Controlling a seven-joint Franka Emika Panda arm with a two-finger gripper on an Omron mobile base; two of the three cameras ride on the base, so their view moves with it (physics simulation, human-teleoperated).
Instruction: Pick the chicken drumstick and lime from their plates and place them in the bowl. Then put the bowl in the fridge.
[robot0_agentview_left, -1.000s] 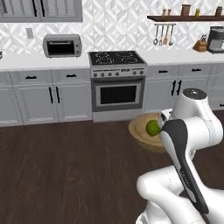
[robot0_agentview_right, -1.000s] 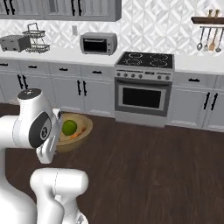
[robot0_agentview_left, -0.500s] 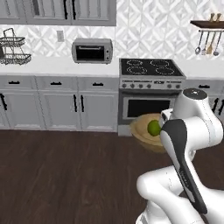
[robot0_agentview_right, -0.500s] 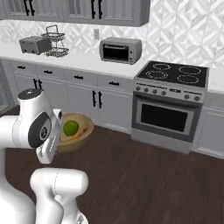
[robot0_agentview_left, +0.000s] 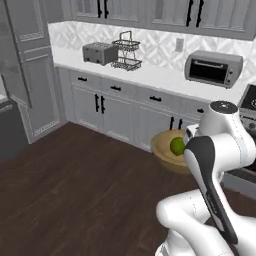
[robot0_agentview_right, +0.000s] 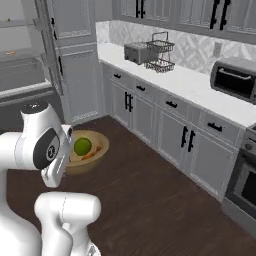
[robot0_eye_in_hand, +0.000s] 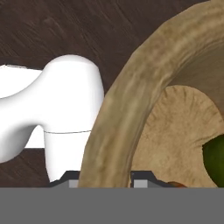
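Base swung left past stove; open grey fridge (robot0_agentview_right: 22, 65) at far left; gripper (robot0_eye_in_hand: 105, 177) clamped on light-brown wooden bowl (robot0_agentview_right: 95, 159) rim; green lime (robot0_agentview_right: 82, 146) inside.

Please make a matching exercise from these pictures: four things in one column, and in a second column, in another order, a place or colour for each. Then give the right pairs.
Things:
1. lime
2. chicken drumstick
3. toaster oven
4. toaster

Places or colours:
A. orange-brown, lying in the bowl beside the green fruit
B. on the counter, next to a wire rack
C. green and round, inside the bowl
D. on the counter, close to the stove

Pairs: 1-C, 2-A, 3-D, 4-B
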